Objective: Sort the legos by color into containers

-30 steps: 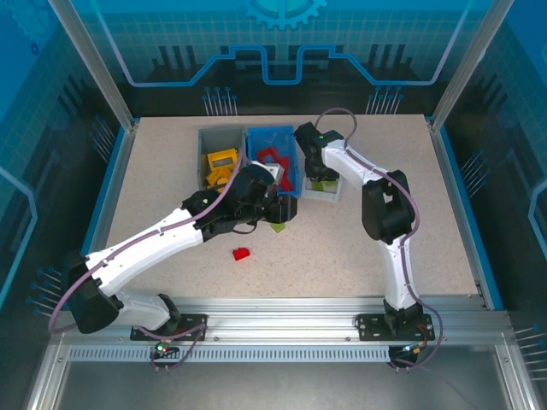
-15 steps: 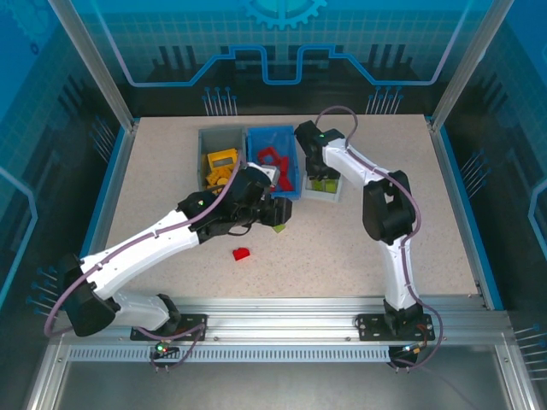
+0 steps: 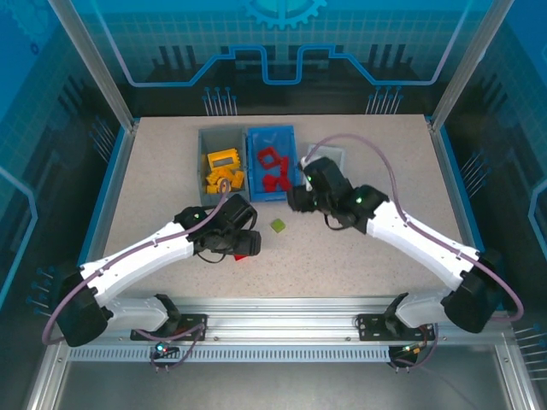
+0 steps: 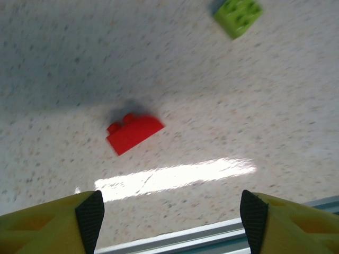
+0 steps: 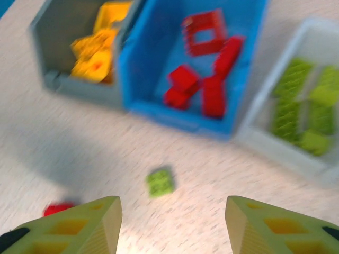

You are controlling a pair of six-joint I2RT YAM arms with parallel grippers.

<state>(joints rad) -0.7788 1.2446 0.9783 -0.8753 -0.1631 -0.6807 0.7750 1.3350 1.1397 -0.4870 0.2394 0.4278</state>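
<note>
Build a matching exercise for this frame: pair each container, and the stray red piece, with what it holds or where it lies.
Column one:
1. grey bin
2. blue bin
3. white tray
4. loose red brick

Column two:
A. holds green bricks
B. lies on the bare table, outside every container
C. holds yellow bricks
D. holds red bricks

Pairs: 1-C, 2-D, 3-A, 4-B.

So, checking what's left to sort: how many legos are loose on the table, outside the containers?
2. A red brick lies on the bare table, nearer its front edge. A green brick sits apart from it, in front of the blue bin. More could be hidden.
</note>
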